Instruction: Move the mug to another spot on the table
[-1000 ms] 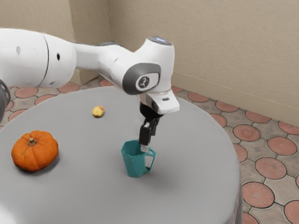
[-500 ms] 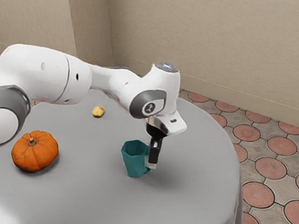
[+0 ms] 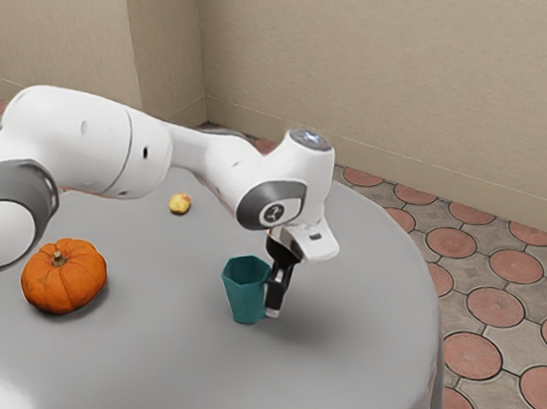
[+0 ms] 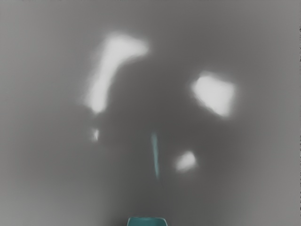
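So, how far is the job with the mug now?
Done: the gripper is down beside the teal mug, on the exterior view's right of it. In hand: the grasp, which I cannot confirm. Left: the mug stands on the table, so lifting and moving remain.

Exterior view: raised, side-on, mid-range, looking down across the worktop toward the far wall. Wrist view: very near, facing down onto worktop. Both share the mug and the worktop patch beside it.
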Controlling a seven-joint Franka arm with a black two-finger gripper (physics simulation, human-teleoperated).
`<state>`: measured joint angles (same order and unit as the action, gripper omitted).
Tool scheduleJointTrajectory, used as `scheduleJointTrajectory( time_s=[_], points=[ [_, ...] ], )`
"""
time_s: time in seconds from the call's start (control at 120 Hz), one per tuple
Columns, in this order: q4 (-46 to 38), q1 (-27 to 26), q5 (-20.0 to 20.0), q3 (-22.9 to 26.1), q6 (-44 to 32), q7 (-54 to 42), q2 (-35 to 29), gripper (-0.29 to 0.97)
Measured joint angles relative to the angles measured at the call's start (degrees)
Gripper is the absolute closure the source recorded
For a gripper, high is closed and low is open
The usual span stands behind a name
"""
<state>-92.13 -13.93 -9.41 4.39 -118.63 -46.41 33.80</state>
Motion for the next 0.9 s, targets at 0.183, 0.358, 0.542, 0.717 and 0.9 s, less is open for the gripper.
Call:
scheduleJointTrajectory(
  time_s=[0.183, 0.358, 0.542, 0.717, 0.9],
  points=[
    [-0.7, -0.1, -0.2, 0.0, -0.1, -0.2, 0.2, 0.47],
    [-0.8, -0.1, -0.3, 0.2, 1.5, 0.4, -1.3, 0.57],
    [0.0, 0.1, -1.2, -0.3, 9.0, 1.1, -4.0, 0.66],
    [3.1, 0.7, -6.0, -2.3, 17.3, 1.6, -4.9, 0.72],
    [9.6, 1.4, -7.7, -6.3, 22.8, 1.3, -0.8, 0.78]
  ],
)
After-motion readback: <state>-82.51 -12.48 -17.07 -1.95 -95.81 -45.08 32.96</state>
